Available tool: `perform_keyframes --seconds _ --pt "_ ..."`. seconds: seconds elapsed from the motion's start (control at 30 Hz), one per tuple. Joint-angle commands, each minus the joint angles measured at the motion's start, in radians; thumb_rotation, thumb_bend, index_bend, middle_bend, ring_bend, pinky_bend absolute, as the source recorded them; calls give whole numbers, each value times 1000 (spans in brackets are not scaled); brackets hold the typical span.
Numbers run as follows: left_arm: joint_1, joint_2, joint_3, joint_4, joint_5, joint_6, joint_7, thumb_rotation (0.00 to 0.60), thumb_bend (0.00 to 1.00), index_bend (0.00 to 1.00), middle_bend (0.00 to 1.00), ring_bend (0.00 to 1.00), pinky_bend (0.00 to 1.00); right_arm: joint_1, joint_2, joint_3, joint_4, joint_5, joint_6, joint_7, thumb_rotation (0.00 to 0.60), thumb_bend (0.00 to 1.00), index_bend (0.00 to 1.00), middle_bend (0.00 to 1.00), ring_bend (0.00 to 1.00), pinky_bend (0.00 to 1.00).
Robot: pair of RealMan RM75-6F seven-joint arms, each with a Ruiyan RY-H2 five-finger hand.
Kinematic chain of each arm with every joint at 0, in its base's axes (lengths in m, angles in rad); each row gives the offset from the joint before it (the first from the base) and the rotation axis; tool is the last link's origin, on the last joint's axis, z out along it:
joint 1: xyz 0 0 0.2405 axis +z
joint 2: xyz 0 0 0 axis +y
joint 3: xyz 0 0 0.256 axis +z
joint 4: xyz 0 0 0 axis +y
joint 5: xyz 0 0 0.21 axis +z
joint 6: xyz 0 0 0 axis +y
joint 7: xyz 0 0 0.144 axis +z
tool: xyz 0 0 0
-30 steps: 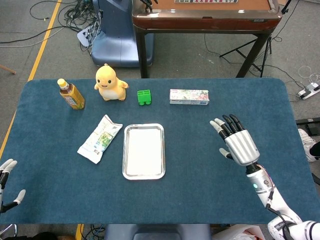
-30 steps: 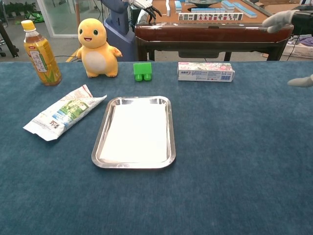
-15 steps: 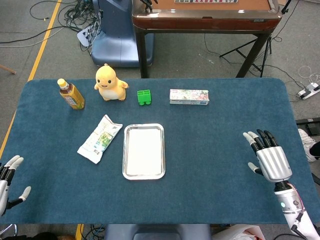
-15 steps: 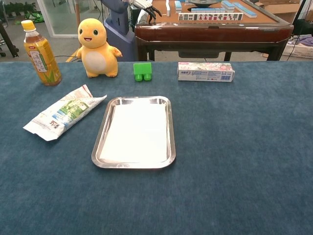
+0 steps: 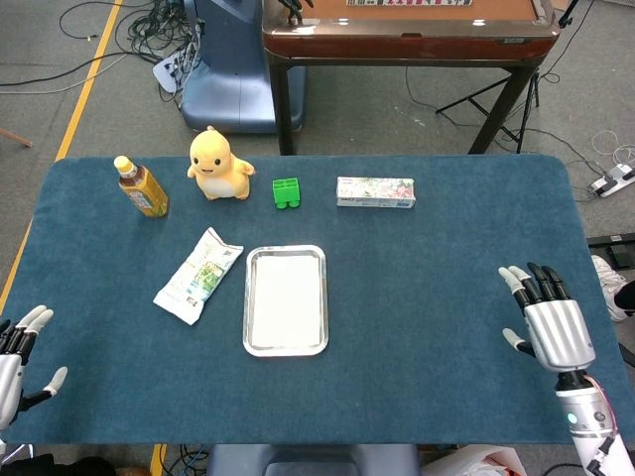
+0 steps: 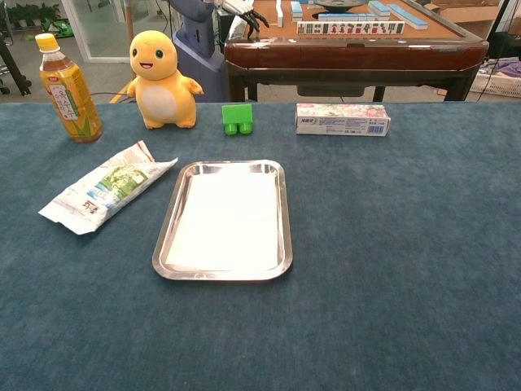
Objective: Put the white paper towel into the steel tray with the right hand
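**Inspector:** Where is the white paper towel [image 6: 226,216] sitting?

**Assistant:** It is lying flat inside the steel tray [image 6: 160,241], covering most of the floor. The tray is resting mid-table on the blue cloth [image 6: 391,244].

**Inspector:** And the hands?

**Assistant:** The right hand [image 5: 549,322] is hovering near the table's right edge, fingers spread, grasping nothing. The left hand [image 5: 18,352] is showing at the left border, fingers apart, also released.

**Inspector:** Other items?

**Assistant:** A snack packet [image 6: 104,186] is lying just left of the tray. Behind are standing a tea bottle [image 6: 67,88], yellow plush toy [image 6: 161,80], green block [image 6: 237,118] and a long box [image 6: 342,119].
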Motion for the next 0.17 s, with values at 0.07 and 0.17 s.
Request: perform_keyframes --seconds 0.07,0.17 --pt "-7 2 -1 0 2 -6 -1 600 246 127 115 145 58 -39 8 -1 -14 18 26 -8 600 73 158 196 93 146" --pt "-13 3 -2 -1 3 -12 -1 600 246 127 116 146 58 -66 11 0 -17 22 46 -4 600 73 158 196 93 146"
